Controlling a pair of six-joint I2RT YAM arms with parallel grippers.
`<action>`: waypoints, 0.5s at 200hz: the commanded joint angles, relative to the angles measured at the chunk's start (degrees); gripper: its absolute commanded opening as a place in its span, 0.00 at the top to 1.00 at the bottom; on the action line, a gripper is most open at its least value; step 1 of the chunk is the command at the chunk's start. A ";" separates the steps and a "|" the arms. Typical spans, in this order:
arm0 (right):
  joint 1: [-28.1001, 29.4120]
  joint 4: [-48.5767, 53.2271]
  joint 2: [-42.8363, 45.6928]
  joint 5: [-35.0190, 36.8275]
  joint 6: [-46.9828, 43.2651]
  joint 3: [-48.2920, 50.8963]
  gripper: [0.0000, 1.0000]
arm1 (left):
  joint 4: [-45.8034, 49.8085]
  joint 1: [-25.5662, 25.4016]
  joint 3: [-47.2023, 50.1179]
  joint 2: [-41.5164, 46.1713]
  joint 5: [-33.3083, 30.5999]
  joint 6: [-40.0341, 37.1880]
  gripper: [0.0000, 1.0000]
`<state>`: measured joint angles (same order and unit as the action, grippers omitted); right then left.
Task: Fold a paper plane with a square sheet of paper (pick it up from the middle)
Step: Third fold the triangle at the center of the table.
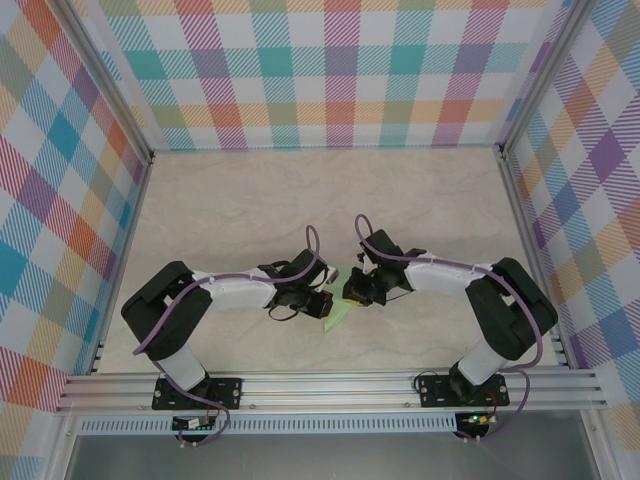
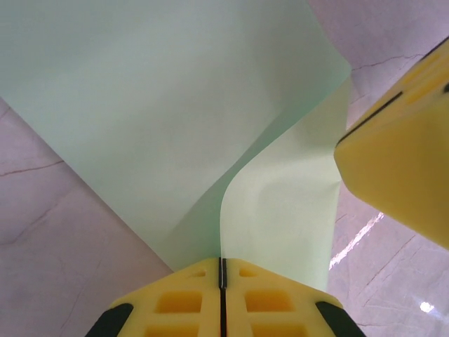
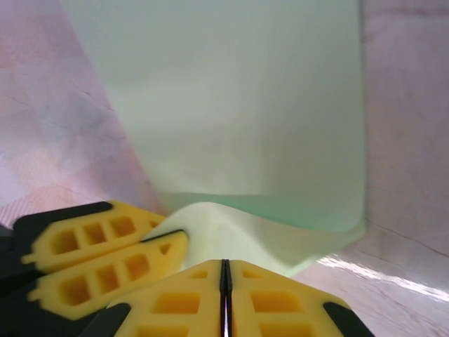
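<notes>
The square sheet of paper (image 1: 337,316) is pale green and partly folded, and it lies on the table between the two wrists. In the left wrist view a large panel (image 2: 161,105) spreads upward and a lighter flap (image 2: 280,210) curls off a crease. My left gripper (image 2: 223,270) is shut on the paper's near edge. My right gripper (image 3: 224,270) is slightly open, and the curled flap (image 3: 231,228) runs into its tips. The left fingers (image 3: 105,260) pinch the same flap right beside it. A right finger (image 2: 400,154) overlaps the paper's edge.
The pale marbled table (image 1: 250,200) lies open behind the grippers. Plaid walls (image 1: 340,70) and aluminium posts close in the back and both sides. A metal rail (image 1: 330,385) with the arm bases runs along the near edge.
</notes>
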<state>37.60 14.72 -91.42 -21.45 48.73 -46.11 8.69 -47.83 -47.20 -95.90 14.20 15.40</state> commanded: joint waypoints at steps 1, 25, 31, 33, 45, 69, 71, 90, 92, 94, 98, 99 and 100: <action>0.28 -1.15 -2.20 -0.12 0.12 -2.59 0.89 | 3.68 0.45 0.39 -2.00 1.18 -1.17 0.92; 0.28 -0.76 -6.03 0.49 -0.27 -3.73 0.89 | 4.05 0.44 0.28 -1.88 1.18 -1.43 0.92; 0.19 -0.80 -6.50 0.74 -0.32 -3.32 0.89 | 4.12 0.45 0.32 -1.78 1.10 -1.57 0.92; 0.12 -0.80 -6.67 0.83 -0.35 -3.19 0.89 | 4.14 0.44 0.35 -1.78 1.10 -1.55 0.92; 0.10 -0.44 -7.10 1.46 -0.71 -2.05 0.90 | 4.39 0.44 0.34 -1.72 1.13 -1.68 0.93; -0.12 -2.18 -7.10 1.97 -0.92 2.11 0.90 | 4.58 0.46 0.37 -1.70 1.18 -1.84 0.93; -0.15 -2.49 -7.11 1.84 -0.87 2.46 0.90 | 4.58 0.46 0.36 -1.74 1.18 -1.90 0.93; -0.82 -4.45 -6.83 0.77 -0.50 4.61 0.90 | 4.76 0.44 0.36 -1.79 1.27 -2.04 0.93; -0.85 -4.73 -6.71 0.57 -0.44 4.75 0.90 | 4.82 0.46 0.42 -1.83 1.27 -2.11 0.93; -0.97 -4.93 -6.55 0.41 -0.31 4.92 0.90 | 4.84 0.42 0.46 -1.83 1.27 -2.17 0.93; -1.11 -5.38 -6.22 0.02 -0.24 5.14 0.90 | 4.85 0.40 0.44 -1.82 1.27 -2.13 0.93; -1.17 -5.48 -6.14 -0.03 -0.27 5.15 0.90 | 4.85 0.39 0.44 -1.87 1.27 -2.13 0.93; -1.19 -5.62 -5.96 -0.10 -0.24 5.24 0.90 | 4.85 0.42 0.44 -1.90 1.27 -2.13 0.93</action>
<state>36.93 8.36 -97.12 -21.71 48.66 -44.75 8.88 -47.79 -47.29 -95.94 14.46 14.72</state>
